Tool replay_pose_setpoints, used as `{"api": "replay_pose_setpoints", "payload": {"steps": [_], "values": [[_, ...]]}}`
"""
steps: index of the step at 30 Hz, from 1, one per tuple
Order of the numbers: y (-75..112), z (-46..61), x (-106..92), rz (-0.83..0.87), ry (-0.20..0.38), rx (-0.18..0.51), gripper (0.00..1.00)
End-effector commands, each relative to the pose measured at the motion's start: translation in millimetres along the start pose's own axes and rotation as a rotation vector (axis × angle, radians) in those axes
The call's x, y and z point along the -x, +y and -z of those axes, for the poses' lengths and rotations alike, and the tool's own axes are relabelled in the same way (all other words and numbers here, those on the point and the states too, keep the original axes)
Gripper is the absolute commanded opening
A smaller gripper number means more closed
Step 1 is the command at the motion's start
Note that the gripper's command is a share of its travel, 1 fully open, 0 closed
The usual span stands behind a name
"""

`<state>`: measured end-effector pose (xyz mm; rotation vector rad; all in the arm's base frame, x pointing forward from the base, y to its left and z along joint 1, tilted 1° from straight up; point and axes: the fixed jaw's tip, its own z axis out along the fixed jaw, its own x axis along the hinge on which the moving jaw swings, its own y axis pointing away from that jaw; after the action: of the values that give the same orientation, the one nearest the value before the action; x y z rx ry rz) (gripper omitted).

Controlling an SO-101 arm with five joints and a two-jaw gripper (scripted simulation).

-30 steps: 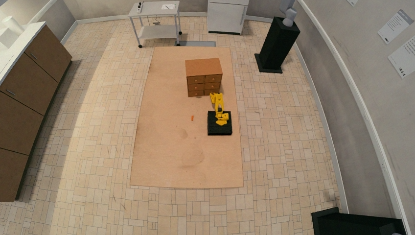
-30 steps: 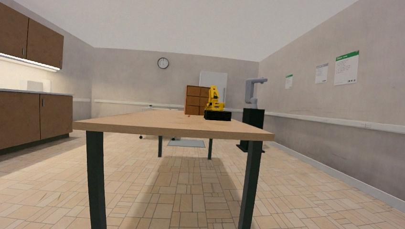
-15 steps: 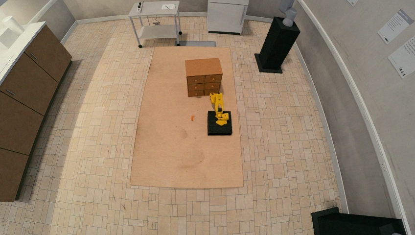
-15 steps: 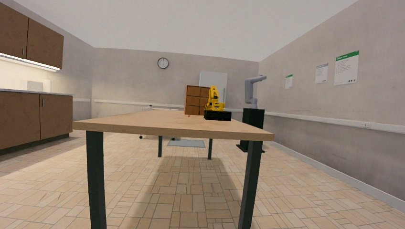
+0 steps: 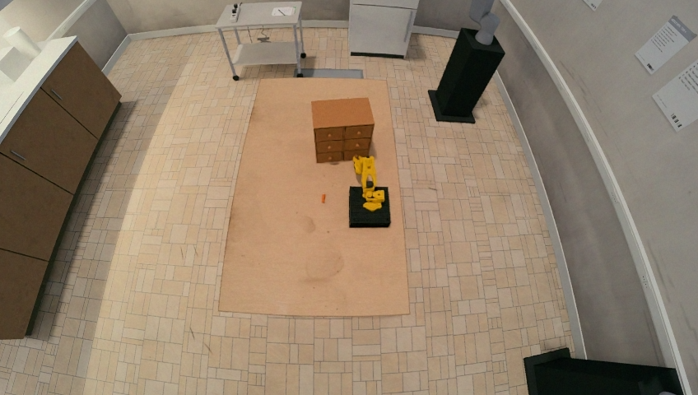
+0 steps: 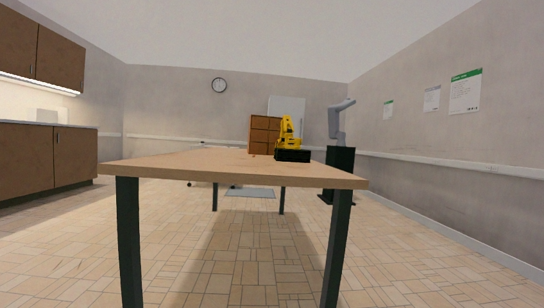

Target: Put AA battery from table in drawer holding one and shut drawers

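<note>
A small orange AA battery [image 5: 323, 197] lies on the wooden table, left of my black base [image 5: 369, 206]. The brown drawer cabinet [image 5: 342, 125] stands behind it, with two columns of three drawers, all looking shut. My yellow arm reaches forward to the cabinet's right column. My gripper [image 5: 359, 160] is at the front of the bottom right drawer [image 5: 356, 154] and is shut on its small knob, as far as I can tell. In the exterior view my arm [image 6: 287, 133] hides the fingers and the knob. The drawers' contents are hidden.
The table's right edge is close to my base. A grey robot arm on a black pedestal [image 5: 466, 73], a white cart [image 5: 262, 34] and a white cabinet [image 5: 382, 26] stand on the floor beyond the table.
</note>
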<state>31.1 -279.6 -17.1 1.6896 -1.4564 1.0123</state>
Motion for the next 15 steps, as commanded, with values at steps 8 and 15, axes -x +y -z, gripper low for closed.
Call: {"api": "replay_pose_setpoints", "payload": {"steps": [8, 15], "values": [[6.6, 0.6, -3.9, -0.008, 0.014, 0.023, 0.0], [3.9, 4.4, -0.2, -0.009, 0.014, 0.015, 0.0]]}}
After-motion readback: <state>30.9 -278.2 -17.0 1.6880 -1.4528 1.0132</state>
